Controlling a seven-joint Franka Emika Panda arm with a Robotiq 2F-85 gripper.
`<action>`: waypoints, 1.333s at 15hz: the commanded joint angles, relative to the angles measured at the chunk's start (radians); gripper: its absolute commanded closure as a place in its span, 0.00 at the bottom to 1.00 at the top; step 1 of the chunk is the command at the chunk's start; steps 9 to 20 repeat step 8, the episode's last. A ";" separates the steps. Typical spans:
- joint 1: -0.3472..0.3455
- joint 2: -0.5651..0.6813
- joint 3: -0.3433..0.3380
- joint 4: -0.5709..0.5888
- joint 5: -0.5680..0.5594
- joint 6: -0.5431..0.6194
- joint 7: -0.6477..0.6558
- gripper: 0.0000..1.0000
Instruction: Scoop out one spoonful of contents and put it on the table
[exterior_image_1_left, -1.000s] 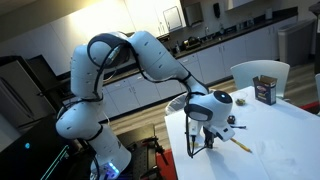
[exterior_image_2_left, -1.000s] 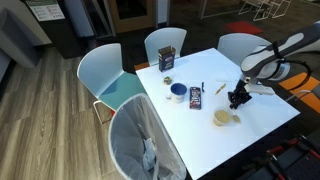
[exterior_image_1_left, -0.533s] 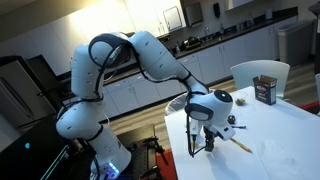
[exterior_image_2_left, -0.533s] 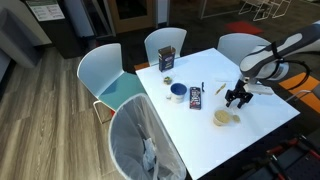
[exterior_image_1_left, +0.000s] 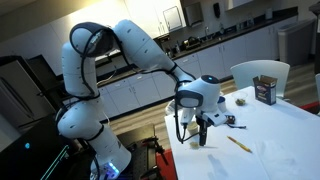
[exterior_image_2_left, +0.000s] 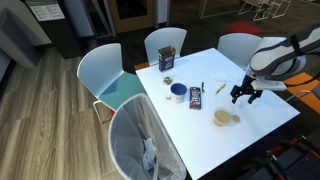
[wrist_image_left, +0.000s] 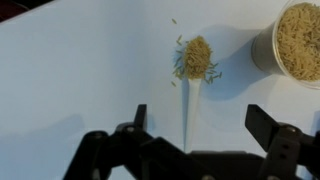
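Spoonful of grains (wrist_image_left: 196, 57) lies as a small tan heap on the white counter (wrist_image_left: 70, 70), just beside the round container (wrist_image_left: 297, 40) that holds more of the same grains. A few loose grains are scattered around the heap. The pale spoon (wrist_image_left: 187, 105) rests flat on the counter, its handle running from the heap down toward the tool (wrist_image_left: 200, 118). The tool's two dark fingers are spread wide and hold nothing; the handle lies in the gap between them, touching neither. In both exterior views the tool (exterior_image_1_left: 200, 125) (exterior_image_2_left: 244, 94) hangs a little above the counter.

The scoop looks delivered, so the risk now is disturbance. If the tool dropped or swung sideways, a finger could catch the handle, drag the spoon and smear the heap. A sweep toward the container could knock it and spill much more.

The heap buries the spoon's bowl, so whether it lies face up or turned over cannot be told. The wrist view cuts off the container's right side. In the exterior views the heap is visible as a small tan patch.
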 joint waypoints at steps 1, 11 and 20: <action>0.054 -0.189 -0.045 -0.150 -0.081 0.017 0.096 0.00; 0.055 -0.278 -0.044 -0.190 -0.185 -0.001 0.169 0.00; 0.055 -0.278 -0.044 -0.190 -0.185 -0.001 0.169 0.00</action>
